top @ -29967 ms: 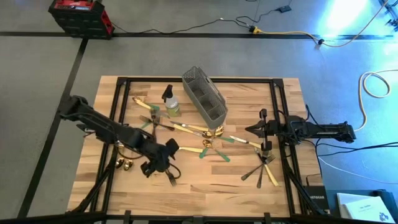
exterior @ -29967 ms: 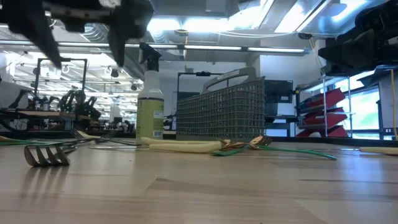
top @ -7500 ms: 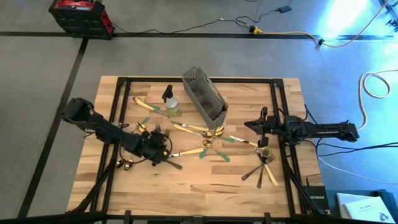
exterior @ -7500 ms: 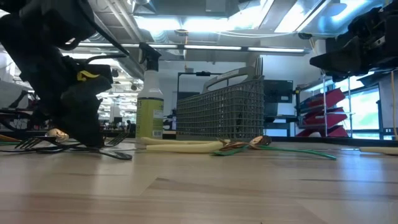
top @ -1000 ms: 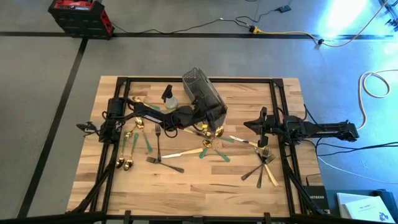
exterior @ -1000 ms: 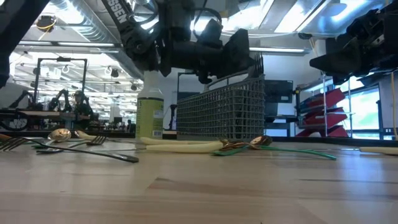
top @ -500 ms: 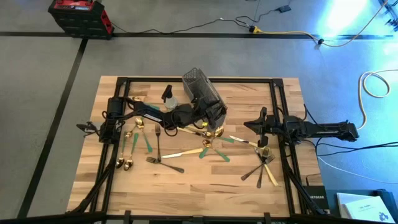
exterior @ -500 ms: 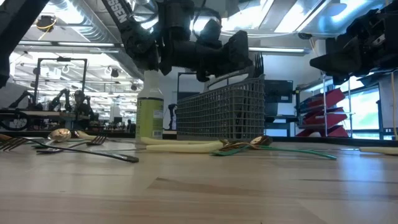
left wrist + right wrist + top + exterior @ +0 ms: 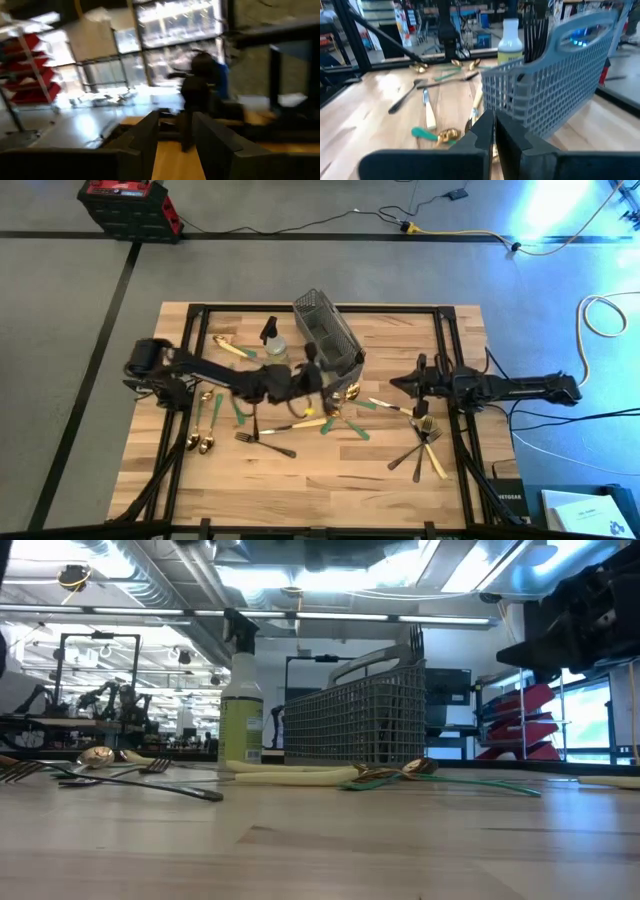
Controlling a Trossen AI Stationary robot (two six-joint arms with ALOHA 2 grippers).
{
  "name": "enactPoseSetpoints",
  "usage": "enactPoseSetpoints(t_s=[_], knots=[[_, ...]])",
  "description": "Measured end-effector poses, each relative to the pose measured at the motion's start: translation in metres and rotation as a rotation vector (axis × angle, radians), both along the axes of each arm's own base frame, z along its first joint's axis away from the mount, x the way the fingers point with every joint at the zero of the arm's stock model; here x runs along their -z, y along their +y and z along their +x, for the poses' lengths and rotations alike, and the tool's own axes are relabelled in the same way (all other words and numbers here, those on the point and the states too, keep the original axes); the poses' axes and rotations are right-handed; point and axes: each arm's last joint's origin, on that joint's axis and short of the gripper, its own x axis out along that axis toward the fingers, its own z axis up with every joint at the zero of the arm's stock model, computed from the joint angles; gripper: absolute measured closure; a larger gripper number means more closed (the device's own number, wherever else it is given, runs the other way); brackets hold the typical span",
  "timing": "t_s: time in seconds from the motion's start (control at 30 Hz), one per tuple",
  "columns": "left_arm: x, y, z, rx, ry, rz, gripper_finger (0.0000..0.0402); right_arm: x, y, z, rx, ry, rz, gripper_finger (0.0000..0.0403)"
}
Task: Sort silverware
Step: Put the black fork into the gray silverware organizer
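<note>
My left gripper [image 9: 320, 377] hovers just off the near end of the grey caddy [image 9: 330, 340], its fingers [image 9: 148, 136] parted a little with nothing that I can see between them. My right gripper [image 9: 405, 384] waits at the table's [image 9: 330, 480] right side, fingers pressed together and empty. The silverware [image 9: 300, 415] lies scattered across the middle: gold spoons [image 9: 200, 442] at the left, forks [image 9: 425, 445] at the right, and black pieces [image 9: 536, 30] standing in the caddy beside the spray bottle [image 9: 273, 340].
</note>
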Motion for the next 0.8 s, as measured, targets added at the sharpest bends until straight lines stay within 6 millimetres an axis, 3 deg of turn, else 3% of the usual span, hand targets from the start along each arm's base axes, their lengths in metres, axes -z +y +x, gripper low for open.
enactPoseSetpoints(t_s=[0.17, 0.27, 0.5, 0.7, 0.8], knots=[[-0.011, -0.032, -0.045, 0.003, 0.233, -0.086, 0.0295, 0.008, 0.0, 0.004, 0.008, 0.088, 0.014, 0.0403], [0.002, -0.047, -0.079, -0.061, 0.26, -0.229, 0.0295, 0.012, 0.0, 0.006, 0.036, 0.123, 0.056, 0.0403], [0.071, -0.051, -0.169, -0.428, 0.178, -0.532, 0.0295, 0.017, -0.002, 0.009, 0.115, 0.156, 0.139, 0.0403], [0.135, -0.049, -0.204, -0.447, 0.294, -0.707, 0.0295, 0.018, -0.002, 0.01, 0.146, 0.157, 0.185, 0.0403], [0.151, -0.044, -0.212, -0.508, 0.274, -0.791, 0.0295, 0.018, -0.002, 0.01, 0.149, 0.148, 0.195, 0.0403]])
